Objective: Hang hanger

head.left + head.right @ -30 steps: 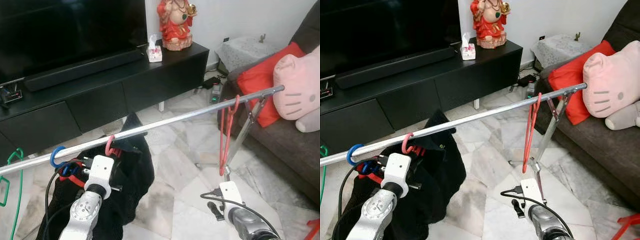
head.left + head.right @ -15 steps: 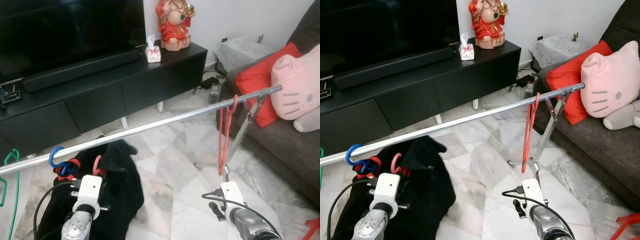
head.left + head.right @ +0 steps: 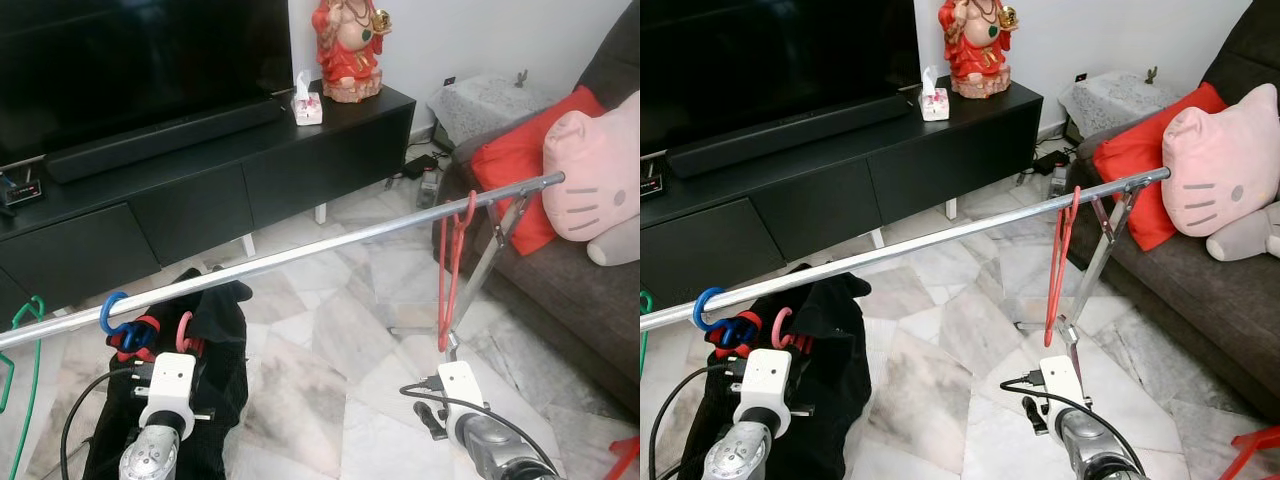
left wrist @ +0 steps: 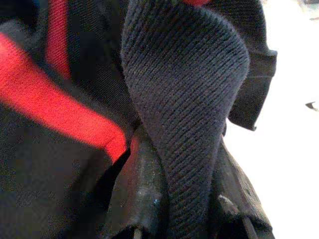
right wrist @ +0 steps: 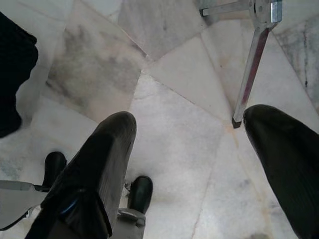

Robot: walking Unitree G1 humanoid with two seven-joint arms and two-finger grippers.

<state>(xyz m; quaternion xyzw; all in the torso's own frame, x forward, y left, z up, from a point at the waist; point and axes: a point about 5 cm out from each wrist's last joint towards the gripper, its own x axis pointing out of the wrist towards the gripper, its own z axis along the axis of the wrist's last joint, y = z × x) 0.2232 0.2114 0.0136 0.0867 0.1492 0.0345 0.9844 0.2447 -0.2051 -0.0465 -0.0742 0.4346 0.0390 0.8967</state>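
A metal rail (image 3: 330,245) runs across in front of me. On it hang a red hanger (image 3: 452,262) near the right end, a blue hook (image 3: 112,312) at the left and a green hanger (image 3: 28,335) further left. A pink hanger hook (image 3: 185,330) sits just below the rail, beside the blue hook, carrying a black garment (image 3: 215,345). My left gripper (image 4: 187,199) is shut on the garment's ribbed black fabric (image 4: 189,84); a red stripe (image 4: 60,119) shows beside it. My right gripper (image 5: 192,149) is open and low over the marble floor.
A black TV cabinet (image 3: 250,170) with a red figurine (image 3: 350,45) and a tissue box (image 3: 308,105) stands behind the rail. A sofa with a red cushion (image 3: 510,165) and pink plush (image 3: 595,170) is on the right. The rail's stand leg (image 5: 251,74) lies near my right gripper.
The pink hook was over the rail a second ago; now it is below the rail and further left. My left arm has dropped with the garment. The right arm is still.
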